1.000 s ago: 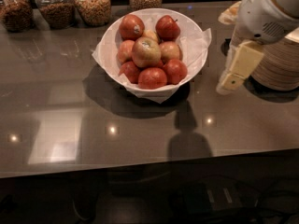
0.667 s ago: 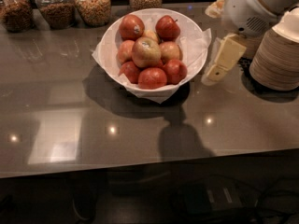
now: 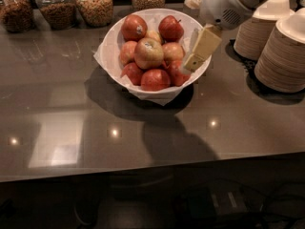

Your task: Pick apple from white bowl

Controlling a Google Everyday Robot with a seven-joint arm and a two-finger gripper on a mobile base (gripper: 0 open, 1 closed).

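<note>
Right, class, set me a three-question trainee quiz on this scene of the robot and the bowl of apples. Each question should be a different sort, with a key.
1. True or false: the gripper hangs over the right-hand rim of the white bowl, as the camera sees it.
2. Where is the largest, pale yellow-green apple? A) on top of the pile in the bowl; B) in the gripper; C) beside the bowl.
3. In one word, what stands in a row behind the bowl?

Key: 1 true; 2 A; 3 jars.
</note>
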